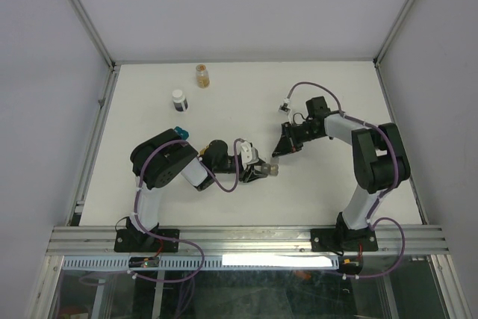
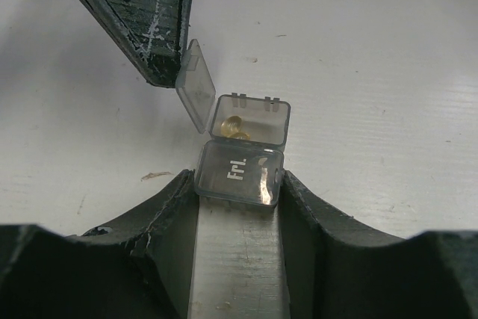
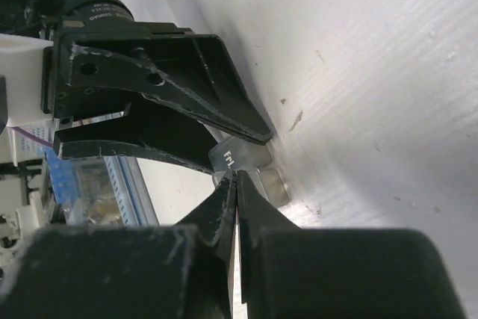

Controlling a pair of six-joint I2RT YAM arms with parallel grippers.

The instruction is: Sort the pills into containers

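My left gripper [image 1: 266, 171] [image 2: 239, 181] is shut on the gray container [image 1: 273, 170] [image 2: 239, 173] and holds it low over the table. The near cell's lid, marked "Fri.", is closed. The far cell is open, with amber pills [image 2: 234, 126] inside. Its clear lid flap [image 2: 196, 87] stands open at the tip of my right gripper [image 1: 277, 154] [image 2: 170, 72] [image 3: 237, 178], whose shut jaws touch the flap from outside. The gray container also shows in the right wrist view [image 3: 240, 156]. The teal container [image 1: 180, 131] lies by my left arm's elbow.
A white-capped dark bottle [image 1: 179, 99] stands at the back left. A small amber-yellow thing [image 1: 202, 75] stands behind it; I cannot tell whether it is a box or a bottle. Cage posts and walls bound the white table [image 1: 336, 199].
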